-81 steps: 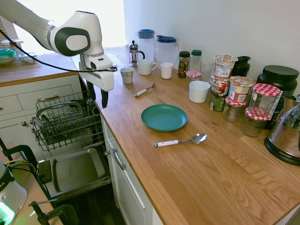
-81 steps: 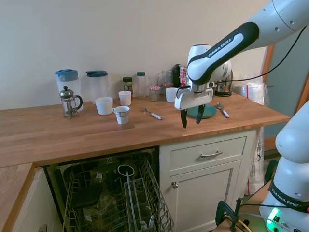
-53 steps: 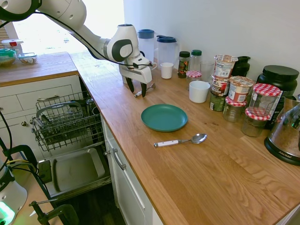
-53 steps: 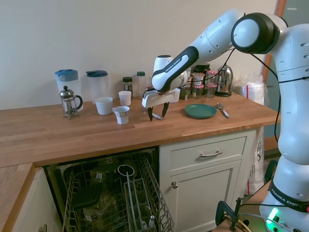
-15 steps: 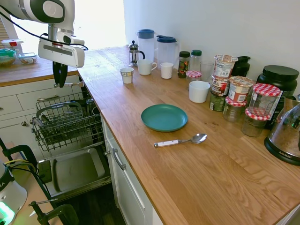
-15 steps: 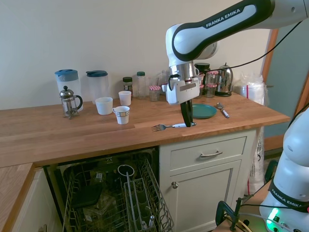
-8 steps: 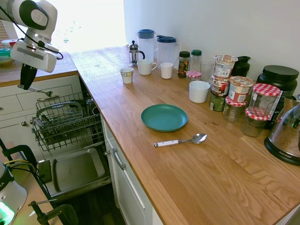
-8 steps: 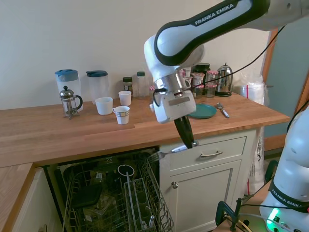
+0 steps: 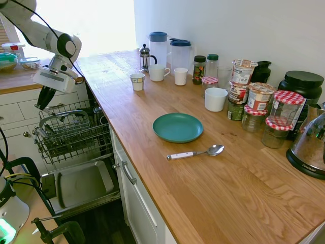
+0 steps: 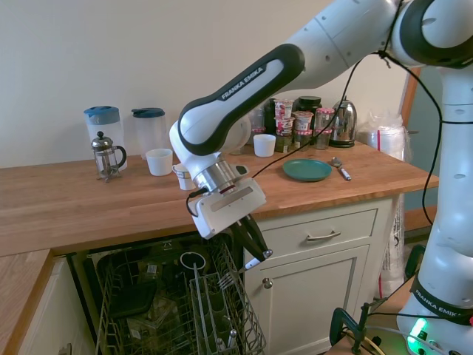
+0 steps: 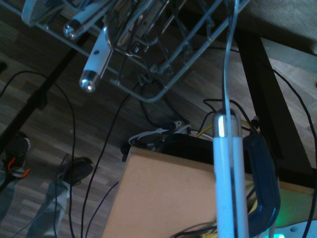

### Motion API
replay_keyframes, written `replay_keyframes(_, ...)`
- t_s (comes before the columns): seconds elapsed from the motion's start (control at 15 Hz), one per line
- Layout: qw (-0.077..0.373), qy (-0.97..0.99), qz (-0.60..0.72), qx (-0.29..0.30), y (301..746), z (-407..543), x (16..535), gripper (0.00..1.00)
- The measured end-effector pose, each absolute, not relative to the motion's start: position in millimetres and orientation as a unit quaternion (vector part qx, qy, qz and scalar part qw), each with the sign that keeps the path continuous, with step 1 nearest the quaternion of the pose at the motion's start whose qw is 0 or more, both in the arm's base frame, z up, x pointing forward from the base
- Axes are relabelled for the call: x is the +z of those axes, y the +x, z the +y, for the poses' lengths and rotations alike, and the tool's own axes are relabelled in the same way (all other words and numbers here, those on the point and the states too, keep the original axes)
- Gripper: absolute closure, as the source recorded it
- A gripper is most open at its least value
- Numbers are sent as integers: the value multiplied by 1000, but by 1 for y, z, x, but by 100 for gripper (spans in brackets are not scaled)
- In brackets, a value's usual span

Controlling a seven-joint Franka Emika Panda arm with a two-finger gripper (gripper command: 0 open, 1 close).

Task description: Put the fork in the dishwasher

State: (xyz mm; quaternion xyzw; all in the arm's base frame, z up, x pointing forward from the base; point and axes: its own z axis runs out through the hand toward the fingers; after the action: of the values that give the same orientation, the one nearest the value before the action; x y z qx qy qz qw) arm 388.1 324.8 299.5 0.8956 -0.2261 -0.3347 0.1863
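Since half a second ago the arm has swung sideways over the open appliance, carrying its load at roughly the same height.

Item: fork (image 10: 238, 272), one. White handle clamped between the closed fingers of the gripper (image 10: 255, 251); tines pointing down and away toward the rack, not yet touching it as far as the second exterior view shows. In the wrist view the handle rises as a pale shaft from the bottom edge.

Item: dishwasher (image 10: 177, 303), one, open, grey wire rack (image 9: 71, 132) pulled out, door panel (image 9: 81, 184) lowered beneath it. Some items already sit in the rack; their kind is too small to tell.

Progress, by judgement: pickup and carry done; left are the final lowering into the rack and the release. The tines could snag a wire on the way in.

Remaining on the wooden counter (image 9: 213, 188):
- spoon (image 9: 195, 153), one, white-handled, just beside the plate
- teal plate (image 9: 178, 127), one
- lidded blue-topped jugs (image 9: 158, 47), two
- French press (image 9: 145, 57), one
- white cups near the jugs (image 9: 158, 72), three, one patterned
- white mug (image 9: 216, 99), one
- jars and tubs toward the wall (image 9: 260, 101), a cluster, not reliably countable
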Motion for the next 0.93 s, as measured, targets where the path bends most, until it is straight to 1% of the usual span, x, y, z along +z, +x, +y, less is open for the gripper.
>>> replay_keyframes(0.33,220,879,-231,-354,408,339,277,100)
replay_keyframes(0.67,247,873,-239,-345,431,346,265,100)
replay_keyframes(0.93,260,865,-245,-353,446,344,256,100)
